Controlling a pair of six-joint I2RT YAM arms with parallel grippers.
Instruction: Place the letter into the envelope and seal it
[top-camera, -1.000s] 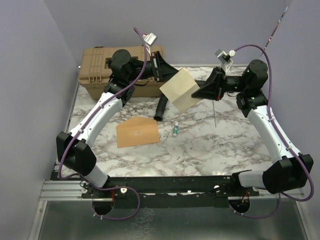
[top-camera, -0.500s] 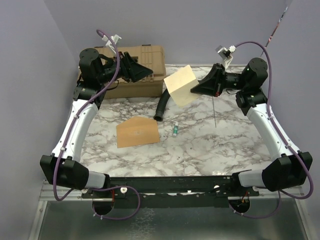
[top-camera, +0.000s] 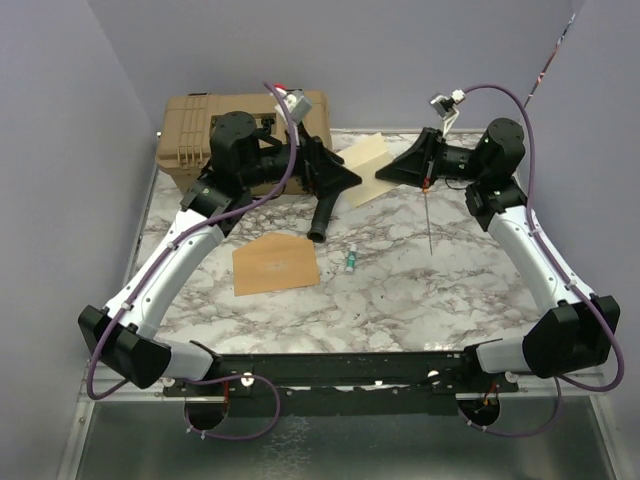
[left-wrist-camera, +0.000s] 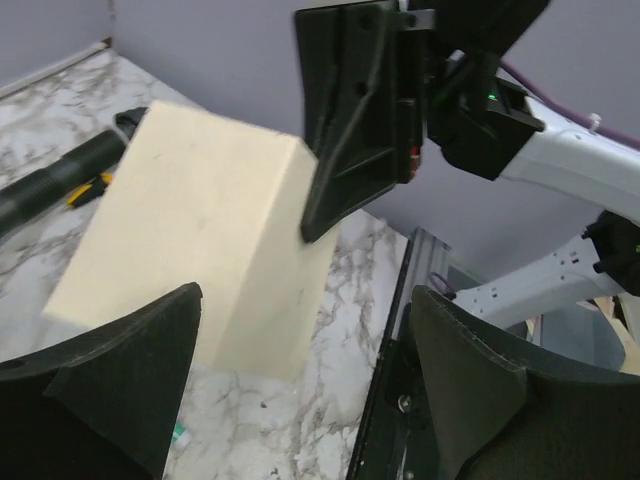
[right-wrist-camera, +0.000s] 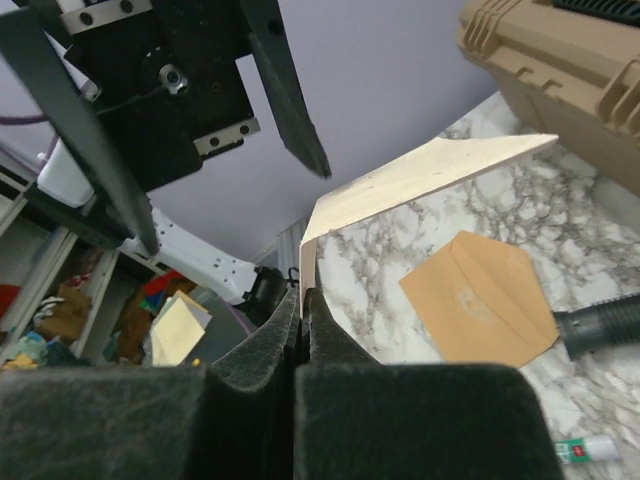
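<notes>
Pinches the letter (top-camera: 365, 160) by one edge in the right hand (top-camera: 383, 173), fingers tight together on the sheet, up off the tabletop (top-camera: 400, 290) just right of the toolbox (top-camera: 200, 140). Holds the left hand (top-camera: 343, 180) at the letter's other side, fingers (left-wrist-camera: 130, 390) spread wide apart, gripping nothing. Has the envelope (top-camera: 276, 265) lying flat on the tabletop in front of the toolbox, flap crease up, well apart from the letter. Shows a black tube (top-camera: 325, 212) by the toolbox's right end.
</notes>
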